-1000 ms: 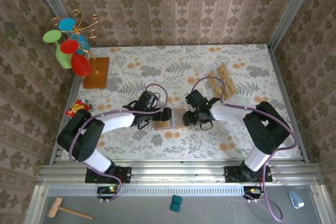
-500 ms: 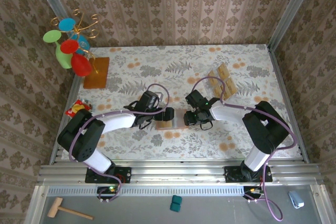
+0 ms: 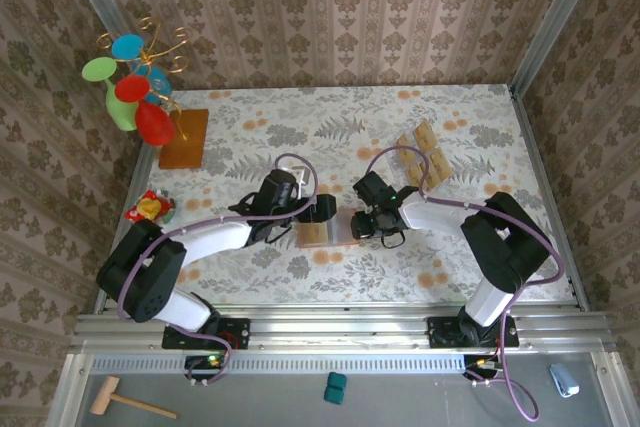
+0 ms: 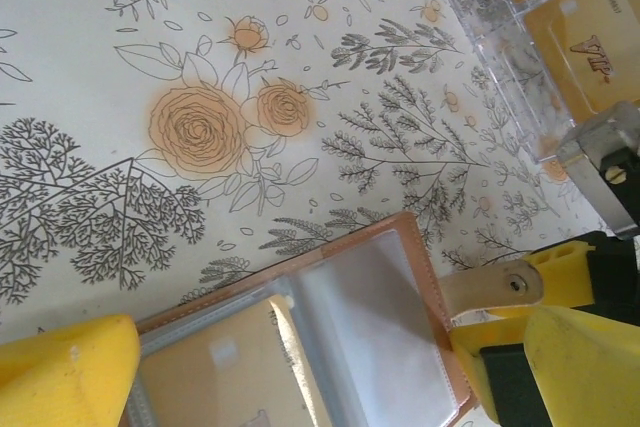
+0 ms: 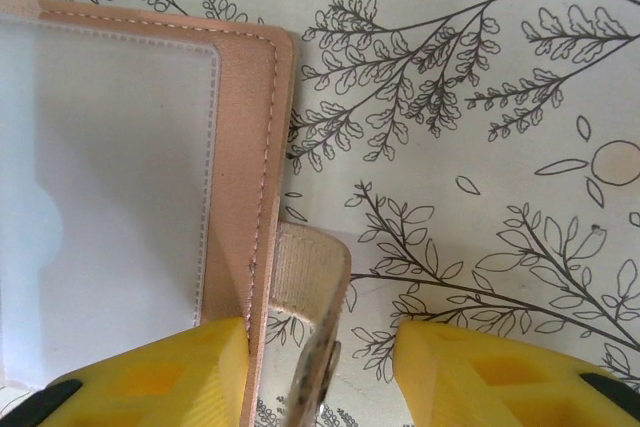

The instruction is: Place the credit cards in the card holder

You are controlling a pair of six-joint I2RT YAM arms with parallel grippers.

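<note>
Right gripper [image 5: 320, 342], jaws half apart astride the strap tab [image 5: 312, 272] of the card holder [image 5: 245, 147], we place at its right edge; credit cards [image 3: 422, 154] lie upper right, nearer this arm.

Matt stitched leather card holder [image 5: 262, 147] with glossy clear plastic sleeves [image 5: 100, 197]; clear hard-plastic tray [image 4: 497, 42]; matt printed table cover [image 4: 90, 77].

In the left wrist view, a tan card [image 4: 590, 67] lying in the clear tray [image 4: 497, 32] carried dark ornate letters that looked like "VIP". A fine line of print along that card's upper edge was too small to read. Another card [image 4: 210, 377], inside the card holder [image 4: 400, 237], showed a dark mark cut off at the bottom edge, unreadable.
</note>
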